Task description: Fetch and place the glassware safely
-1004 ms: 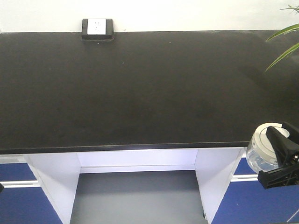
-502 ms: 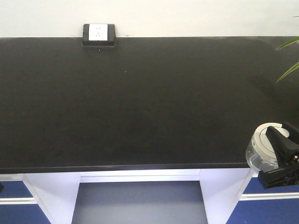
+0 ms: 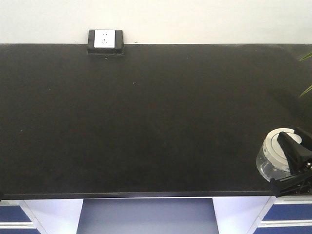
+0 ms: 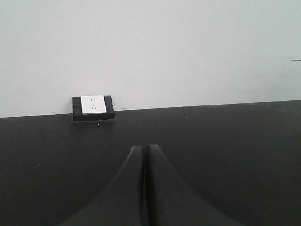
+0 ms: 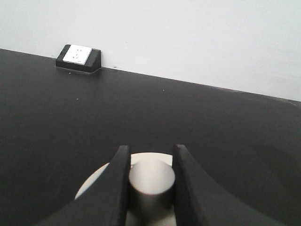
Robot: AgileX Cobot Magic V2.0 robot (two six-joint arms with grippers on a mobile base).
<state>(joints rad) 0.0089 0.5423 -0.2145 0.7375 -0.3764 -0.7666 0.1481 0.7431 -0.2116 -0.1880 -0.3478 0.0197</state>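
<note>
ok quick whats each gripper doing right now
Left gripper: shut, holding nothing.
Right gripper: shut on the lid knob of the glass jar.

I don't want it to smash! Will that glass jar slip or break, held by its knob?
Probably fragile: the glass jar has clear walls. The fingers pinch only its smooth round knob, so it might slip, or the lid could lift off. It looks squat, so likely steady once set down.
</note>
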